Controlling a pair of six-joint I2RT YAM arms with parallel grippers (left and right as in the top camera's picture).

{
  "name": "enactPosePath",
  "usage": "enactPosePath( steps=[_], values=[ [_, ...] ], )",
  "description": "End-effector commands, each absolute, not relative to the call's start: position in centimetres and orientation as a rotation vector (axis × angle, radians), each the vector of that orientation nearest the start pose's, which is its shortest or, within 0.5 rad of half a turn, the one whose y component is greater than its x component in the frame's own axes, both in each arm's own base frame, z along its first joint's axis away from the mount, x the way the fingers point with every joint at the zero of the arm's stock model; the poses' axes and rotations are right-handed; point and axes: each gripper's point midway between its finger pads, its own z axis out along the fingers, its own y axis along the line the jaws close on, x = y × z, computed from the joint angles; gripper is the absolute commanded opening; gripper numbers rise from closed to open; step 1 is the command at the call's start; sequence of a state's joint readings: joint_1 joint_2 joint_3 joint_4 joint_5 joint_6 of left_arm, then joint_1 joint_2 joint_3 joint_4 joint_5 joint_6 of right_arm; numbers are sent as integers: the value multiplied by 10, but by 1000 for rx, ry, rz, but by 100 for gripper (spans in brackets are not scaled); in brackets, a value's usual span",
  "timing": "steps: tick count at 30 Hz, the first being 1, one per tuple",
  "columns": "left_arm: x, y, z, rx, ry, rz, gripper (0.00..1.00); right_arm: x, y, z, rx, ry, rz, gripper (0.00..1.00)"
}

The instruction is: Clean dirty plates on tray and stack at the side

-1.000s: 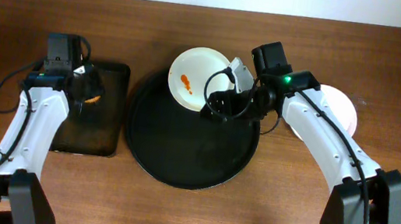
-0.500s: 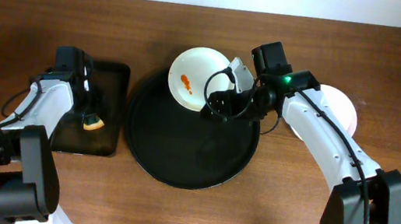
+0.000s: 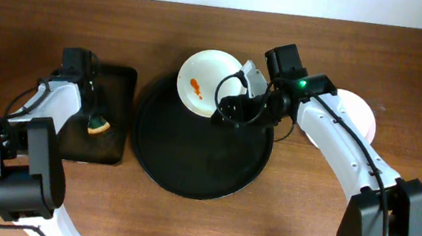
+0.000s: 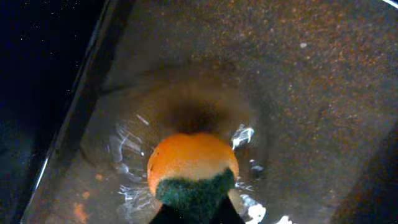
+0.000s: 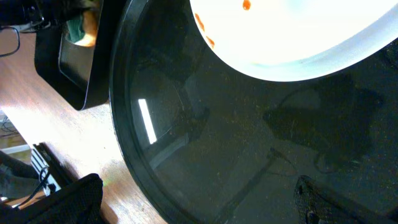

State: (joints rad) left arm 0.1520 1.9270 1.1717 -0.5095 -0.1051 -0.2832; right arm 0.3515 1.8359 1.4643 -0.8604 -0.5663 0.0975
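Fingers: left gripper (image 3: 95,121) is pinching an orange-and-green sponge (image 4: 193,165); right gripper (image 3: 230,109) is gaping wide.
Tray: large round black tray (image 3: 185,182) is carrying a smeared white round plate (image 3: 204,80) at twelve o'clock.
Relation: plate is lying at two o'clock from the sponge, well apart.
Pose: left wrist is pointing down into small rectangular black tray (image 3: 109,152).

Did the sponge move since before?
Yes. The sponge moved down into the small tray, lowered from above it.

Glossy black tray (image 3: 196,161), seemingly plastic; wooden table (image 3: 278,231).
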Motion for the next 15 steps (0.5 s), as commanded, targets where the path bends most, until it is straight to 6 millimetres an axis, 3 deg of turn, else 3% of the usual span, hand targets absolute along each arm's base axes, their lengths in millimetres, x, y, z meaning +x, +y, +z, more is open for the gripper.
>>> enactPosePath(
  steps=[1, 4, 5, 10, 14, 15],
  values=[
    [413, 82, 43, -633, 2689, 105, 0, 358, 230, 135, -504, 2742, 898, 99],
    [409, 82, 107, -616, 2589, 95, 0, 358, 230, 135, -504, 2742, 898, 99],
    [410, 82, 114, -614, 2571, 92, 0, 358, 230, 135, -504, 2742, 898, 99],
    [397, 83, 97, -625, 2649, 128, 0, 358, 230, 135, -504, 2742, 898, 99],
    [379, 80, 66, -640, 2764, 140, 1, 358, 230, 135, -504, 2742, 898, 99],
    [379, 80, 63, -640, 2772, 140, 24, 358, 230, 135, -504, 2742, 898, 99]
  ],
)
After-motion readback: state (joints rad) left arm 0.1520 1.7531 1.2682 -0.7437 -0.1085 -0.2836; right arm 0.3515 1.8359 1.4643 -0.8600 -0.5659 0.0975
